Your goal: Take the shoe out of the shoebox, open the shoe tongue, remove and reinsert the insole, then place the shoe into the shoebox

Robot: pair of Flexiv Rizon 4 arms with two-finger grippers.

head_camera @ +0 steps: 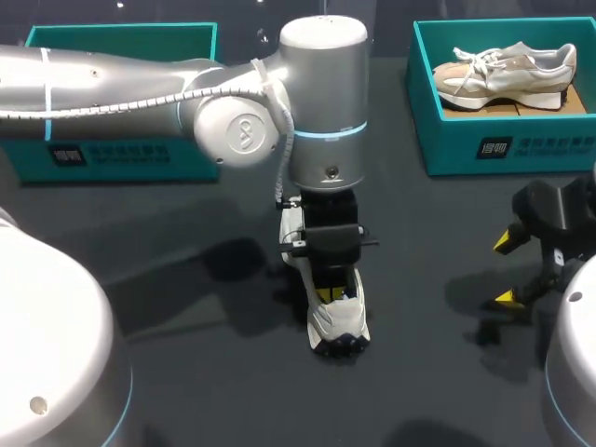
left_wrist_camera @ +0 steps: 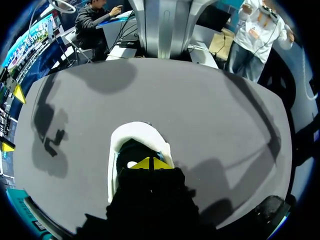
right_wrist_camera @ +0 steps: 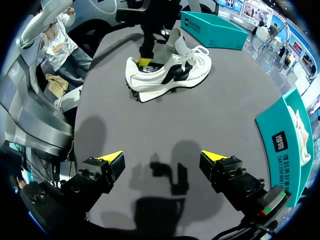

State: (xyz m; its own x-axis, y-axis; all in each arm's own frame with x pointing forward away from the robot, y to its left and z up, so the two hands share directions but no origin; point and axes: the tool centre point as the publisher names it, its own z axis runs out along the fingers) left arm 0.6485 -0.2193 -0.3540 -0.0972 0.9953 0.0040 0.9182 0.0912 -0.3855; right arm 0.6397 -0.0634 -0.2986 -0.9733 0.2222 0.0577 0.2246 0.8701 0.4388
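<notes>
A white shoe with dark trim [head_camera: 341, 326] [right_wrist_camera: 170, 75] stands on the dark table near the middle, its tongue [right_wrist_camera: 179, 42] pulled upright. My left gripper [head_camera: 326, 296] [left_wrist_camera: 150, 163] points down at a slant into the shoe's heel opening [left_wrist_camera: 136, 136], its yellow tips shut together. What lies between the tips is hidden inside the shoe. My right gripper [head_camera: 505, 270] [right_wrist_camera: 161, 159] hovers open over bare table to the right of the shoe, with nothing between its fingers. The teal shoebox [head_camera: 521, 149] [right_wrist_camera: 290, 135] stands at the back right, behind my right gripper.
A second, beige and white shoe [head_camera: 507, 74] lies inside the back-right shoebox. Another teal box [head_camera: 121, 42] [right_wrist_camera: 212, 30] stands at the back left, partly behind my left arm. Bare table lies between the shoe and my right gripper.
</notes>
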